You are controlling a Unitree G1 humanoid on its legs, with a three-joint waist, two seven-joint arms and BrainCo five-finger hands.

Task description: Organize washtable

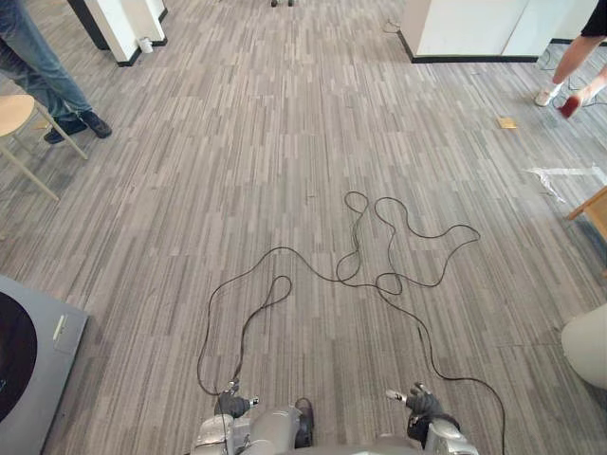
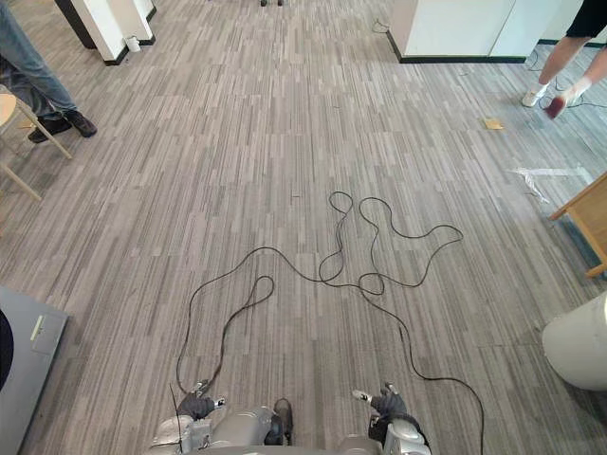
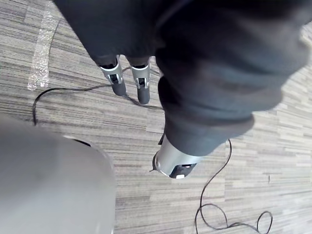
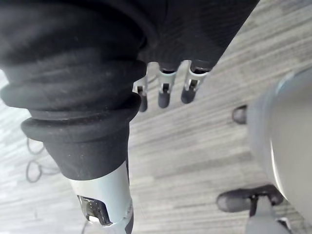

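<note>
Left robot hand [image 1: 232, 406] and right robot hand [image 1: 420, 402] sit lowest in your head view, apart from each other, over the striped floor [image 1: 285, 161]. In the left wrist view the fingers [image 3: 118, 82] are straight and spread from the thumb, with nothing in them. The right wrist view is the same: fingers [image 4: 162, 95] loose, hand empty. I cannot tell where the washtable is. The nearest hint is the grey machine [image 1: 43, 374] with a dark round window at your lower left. Judge this as the search-and-approach step, with nothing organized yet. To do it well, turn slowly left toward that machine and wait for a surface with things on it to come under the head camera before you reach. Mind the white rounded object [image 1: 590, 346] close on your right and the wooden furniture corner [image 1: 593, 204] beyond it. Also mind the stool [image 1: 11, 112] beside the person in jeans [image 1: 38, 66] far left, and a second person [image 1: 577, 59] far right. Curl the fingers only once a target is picked.
</note>
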